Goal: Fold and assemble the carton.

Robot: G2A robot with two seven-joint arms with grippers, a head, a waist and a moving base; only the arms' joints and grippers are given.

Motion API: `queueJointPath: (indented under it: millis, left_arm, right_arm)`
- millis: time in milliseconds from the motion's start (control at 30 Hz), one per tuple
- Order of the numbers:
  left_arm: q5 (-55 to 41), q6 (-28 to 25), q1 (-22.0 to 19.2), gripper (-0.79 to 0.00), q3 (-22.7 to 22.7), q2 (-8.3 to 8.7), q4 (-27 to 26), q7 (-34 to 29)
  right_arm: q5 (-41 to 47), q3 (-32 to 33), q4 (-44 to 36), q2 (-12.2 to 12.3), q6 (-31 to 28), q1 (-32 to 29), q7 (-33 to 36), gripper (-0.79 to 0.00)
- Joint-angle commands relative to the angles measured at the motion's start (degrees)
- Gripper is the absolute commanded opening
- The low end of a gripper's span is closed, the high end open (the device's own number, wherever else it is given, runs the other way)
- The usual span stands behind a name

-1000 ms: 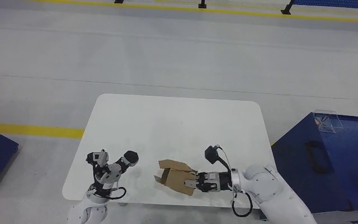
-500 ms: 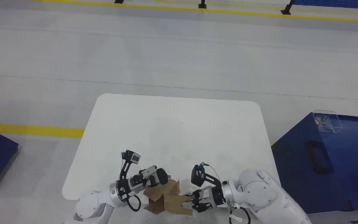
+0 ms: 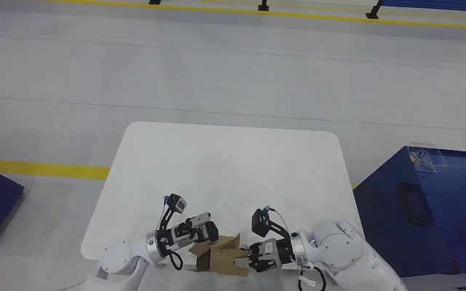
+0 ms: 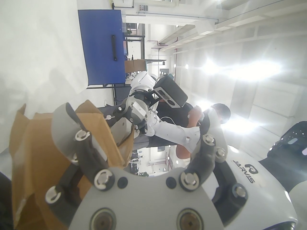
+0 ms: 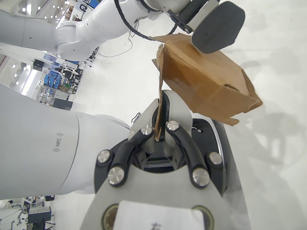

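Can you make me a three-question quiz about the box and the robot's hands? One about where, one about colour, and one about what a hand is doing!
1. Where on the table is the box?
A) at the far edge
B) at the near edge, closest to the robot
C) in the far right corner

2. What colour is the box?
A) blue
B) green
C) brown

3. What is the right gripper doing?
A) pinching a flap of the box
B) hanging open, far from the box
C) holding a cup

Answers: 1 B, the top view shows it at the near edge. 2 C, it is plain brown cardboard. 3 A, its fingers are shut on the flap's edge.
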Motion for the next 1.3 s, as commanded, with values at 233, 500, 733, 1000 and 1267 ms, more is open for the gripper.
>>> queueJointPath:
  millis: [233, 500, 733, 1000, 1267]
  left_arm:
    - [8.8, -7.0, 1.4, 0.000, -3.3, 0.40, -2.6, 8.7]
    - [35.8, -6.4, 9.5, 0.000, -13.3, 2.62, -20.1, 13.8]
    - [52.7, 1.9, 15.0, 0.000, -14.2, 3.44, -29.0, 13.4]
    - [54.1, 7.2, 14.4, -0.003, -12.0, 3.81, -29.6, 9.1]
    - [57.9, 9.9, 10.9, -0.058, -7.5, 4.06, -28.1, 5.1]
  right_arm:
    - [4.5, 2.1, 0.7, 0.4, 0.7, -0.5, -1.6, -0.785]
    - [11.1, 4.0, 5.1, 0.8, 0.0, 1.0, -0.1, -0.785]
    - [14.8, 5.4, 6.2, 1.2, -0.5, 1.7, 1.1, -0.785]
    - [15.2, 4.6, 5.7, 1.3, -1.0, 1.5, 1.5, -0.785]
    - [16.9, 3.0, 4.7, 1.4, -1.9, 1.4, 4.2, -0.785]
